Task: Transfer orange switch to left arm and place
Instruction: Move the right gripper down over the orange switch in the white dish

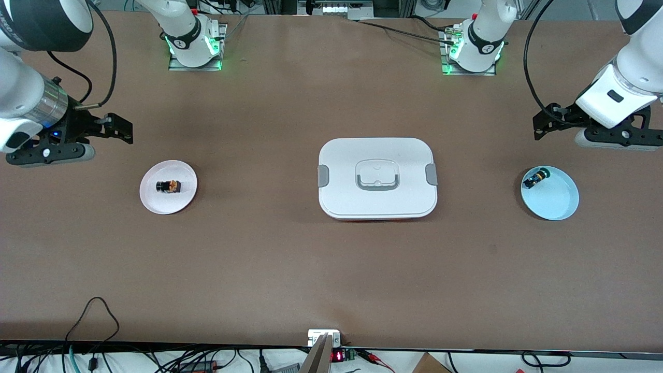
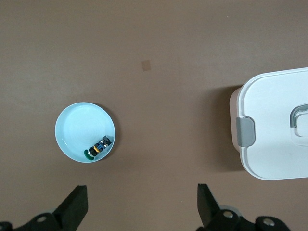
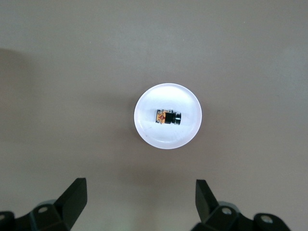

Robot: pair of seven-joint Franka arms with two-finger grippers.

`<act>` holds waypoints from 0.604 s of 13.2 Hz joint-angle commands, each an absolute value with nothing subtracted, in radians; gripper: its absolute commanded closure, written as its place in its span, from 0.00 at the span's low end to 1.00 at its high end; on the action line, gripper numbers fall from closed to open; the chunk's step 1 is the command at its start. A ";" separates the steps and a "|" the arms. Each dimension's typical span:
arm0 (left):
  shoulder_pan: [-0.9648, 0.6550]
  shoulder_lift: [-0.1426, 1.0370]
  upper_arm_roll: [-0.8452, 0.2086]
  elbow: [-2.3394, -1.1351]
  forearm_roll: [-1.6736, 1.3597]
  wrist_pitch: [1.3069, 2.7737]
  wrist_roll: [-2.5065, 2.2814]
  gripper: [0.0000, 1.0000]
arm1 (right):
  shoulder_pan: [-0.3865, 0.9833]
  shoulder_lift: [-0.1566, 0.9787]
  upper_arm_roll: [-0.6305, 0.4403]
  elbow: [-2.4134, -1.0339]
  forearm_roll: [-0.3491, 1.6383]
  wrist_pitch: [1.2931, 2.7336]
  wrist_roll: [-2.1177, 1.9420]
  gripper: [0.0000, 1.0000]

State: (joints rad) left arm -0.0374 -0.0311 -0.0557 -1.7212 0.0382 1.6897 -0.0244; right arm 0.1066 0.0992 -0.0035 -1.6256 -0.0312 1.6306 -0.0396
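Two round plates flank a white box [image 1: 377,178] at mid-bench, all roughly level in depth from the front camera. On the pale pink plate [image 1: 150,199], toward the right arm's end, the orange switch [image 1: 169,186] lies on its side, long axis running along the bench toward the box. Farther up, the right tool [image 1: 120,129] hangs empty with fingers spread, close by that plate and clearly the nearer arm; the left tool [image 1: 543,124], likewise spread and empty, waits above the blue plate [image 1: 557,204] holding a green-tipped part [image 1: 535,178].
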 commanded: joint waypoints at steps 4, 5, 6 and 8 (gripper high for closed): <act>-0.040 -0.018 -0.055 -1.694 0.057 1.677 -0.031 0.00 | 0.103 0.189 -0.011 -1.662 -0.044 1.731 -0.025 0.00; -0.040 -0.017 -0.055 -1.694 0.057 1.677 -0.031 0.00 | 0.100 0.186 -0.011 -1.740 -0.054 1.818 0.009 0.00; -0.040 -0.017 -0.055 -1.694 0.057 1.677 -0.031 0.00 | 0.095 0.178 -0.011 -1.817 -0.061 1.891 0.014 0.00; -0.040 -0.017 -0.055 -1.694 0.057 1.677 -0.031 0.00 | 0.084 0.184 -0.011 -1.908 -0.067 1.974 0.035 0.00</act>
